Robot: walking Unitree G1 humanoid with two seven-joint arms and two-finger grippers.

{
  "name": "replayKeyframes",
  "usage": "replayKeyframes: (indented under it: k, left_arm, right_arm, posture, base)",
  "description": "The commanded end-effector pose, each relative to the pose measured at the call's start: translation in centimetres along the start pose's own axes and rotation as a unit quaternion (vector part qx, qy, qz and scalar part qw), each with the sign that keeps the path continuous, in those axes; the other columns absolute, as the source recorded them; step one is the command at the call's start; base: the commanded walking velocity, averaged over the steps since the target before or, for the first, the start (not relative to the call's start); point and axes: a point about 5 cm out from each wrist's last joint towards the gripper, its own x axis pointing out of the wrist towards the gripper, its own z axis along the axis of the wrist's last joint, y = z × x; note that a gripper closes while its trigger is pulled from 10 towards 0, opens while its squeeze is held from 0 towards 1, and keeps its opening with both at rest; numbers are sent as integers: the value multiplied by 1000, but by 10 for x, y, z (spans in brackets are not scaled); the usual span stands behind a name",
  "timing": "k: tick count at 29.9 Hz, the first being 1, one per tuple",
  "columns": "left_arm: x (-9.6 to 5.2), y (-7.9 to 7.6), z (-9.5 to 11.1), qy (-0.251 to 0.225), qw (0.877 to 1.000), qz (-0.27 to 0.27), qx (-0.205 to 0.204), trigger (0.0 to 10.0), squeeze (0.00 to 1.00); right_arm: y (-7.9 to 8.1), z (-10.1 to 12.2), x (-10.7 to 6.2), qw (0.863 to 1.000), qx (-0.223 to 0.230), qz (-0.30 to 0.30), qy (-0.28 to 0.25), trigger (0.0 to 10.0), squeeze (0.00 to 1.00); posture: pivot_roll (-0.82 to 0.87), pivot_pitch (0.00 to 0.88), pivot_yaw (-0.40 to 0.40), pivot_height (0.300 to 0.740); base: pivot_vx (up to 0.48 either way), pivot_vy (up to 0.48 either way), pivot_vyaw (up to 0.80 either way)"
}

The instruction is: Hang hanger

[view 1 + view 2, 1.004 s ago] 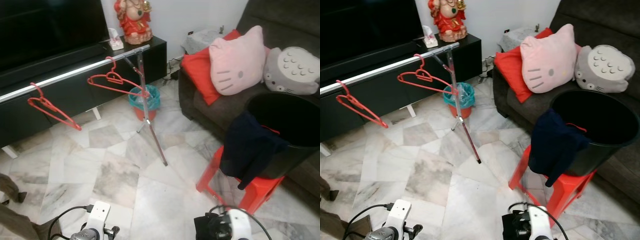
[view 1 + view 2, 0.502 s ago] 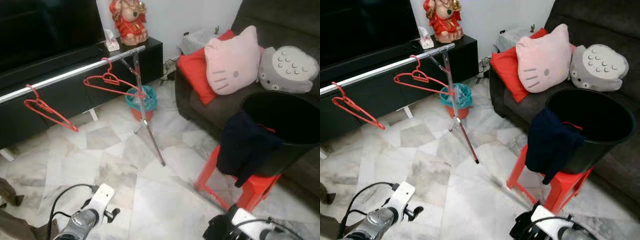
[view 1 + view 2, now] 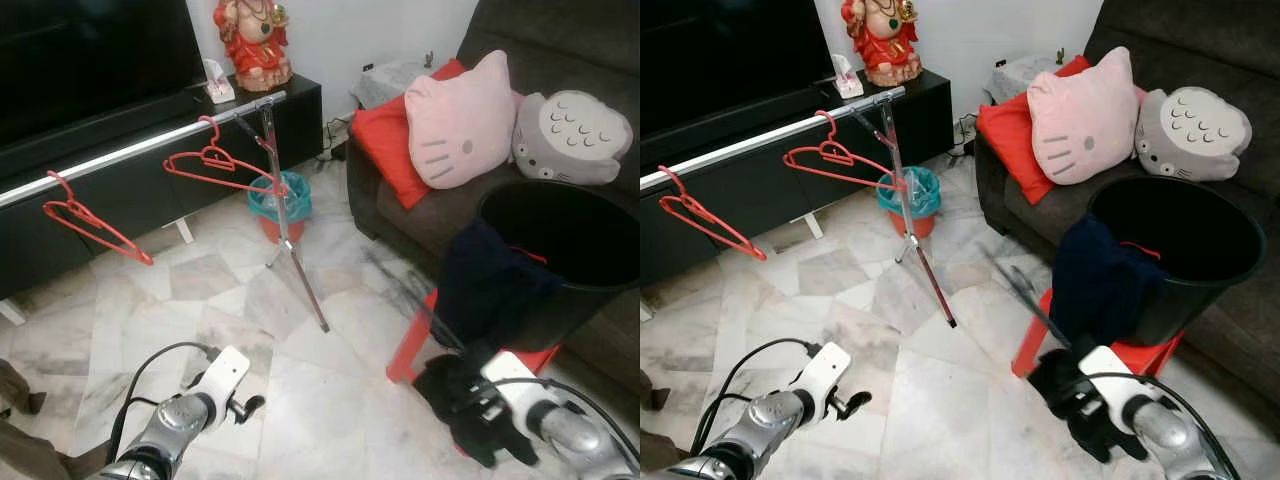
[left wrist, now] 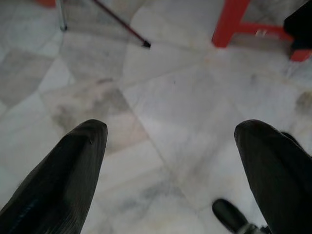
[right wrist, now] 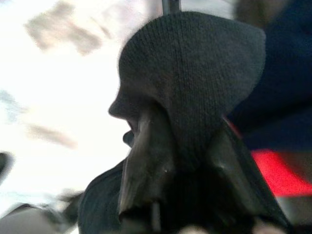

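Note:
A silver rail [image 3: 130, 150] on a tripod stand carries two red hangers [image 3: 215, 165] [image 3: 90, 220]. My right gripper [image 3: 462, 392] is low beside the red stool [image 3: 410, 345], shut on a dark knitted cloth [image 5: 195, 73] that covers its fingers. A thin dark rod [image 3: 1025, 295], blurred, slants up and left from it. A navy garment [image 3: 490, 290] hangs over the rim of the black bucket [image 3: 570, 310] on the stool. My left gripper [image 4: 170, 146] is open over the marble floor with nothing between its fingers [image 4: 73, 165].
The stand's leg [image 3: 305, 285] slants down to the floor mid-room. A teal bin [image 3: 285, 195] stands behind it by the black TV cabinet [image 3: 300, 110]. A sofa with a pink cushion [image 3: 455, 120] and a grey cushion [image 3: 575, 135] is on the right.
Both arms have come up and forward. The right gripper with its dark cloth has risen from the picture's bottom edge to the stool. The camera has shifted slightly.

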Motion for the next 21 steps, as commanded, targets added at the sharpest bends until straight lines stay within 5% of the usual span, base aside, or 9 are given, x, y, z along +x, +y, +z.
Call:
replayKeyframes:
  k: [1, 2, 8, 15, 18, 21]
  left_arm:
    - [1, 3, 10, -23, 1000, -18, 6, 10000, 0]
    - [2, 2, 16, -34, 998, -41, 16, 10000, 0]
    - [0, 1, 29, -54, 991, -115, 52, 10000, 0]
    - [-5, 6, 33, -49, 983, -152, 86, 10000, 0]
    - [-9, 8, 33, -39, 976, -189, 103, 10000, 0]
    - [-14, 9, 33, -31, 967, -230, 107, 10000, 0]
  right_arm:
    - [8, 12, 3, 997, 16, 70, -40, 10000, 0]
    - [17, 13, 4, 991, 6, 131, -35, 10000, 0]
    - [27, 13, 2, 971, -12, 240, -5, 10000, 0]
    - [27, 4, -7, 957, -27, 287, 34, 10000, 0]
    - [23, -12, -16, 947, -74, 294, 105, 10000, 0]
    - [20, -15, -19, 945, -61, 300, 118, 10000, 0]
  posture:
    - [-68, 0, 75, 740]
    - [-65, 0, 73, 740]
    - [-61, 2, 72, 740]
    - [-56, 8, 68, 740]
    - [-57, 11, 67, 740]
    - [-52, 13, 65, 740]
  base:
    - [0, 0, 0]
    - [0, 0, 0]
    - [0, 0, 0]
    - [0, 0, 0]
    - [0, 0, 0]
    - [0, 0, 0]
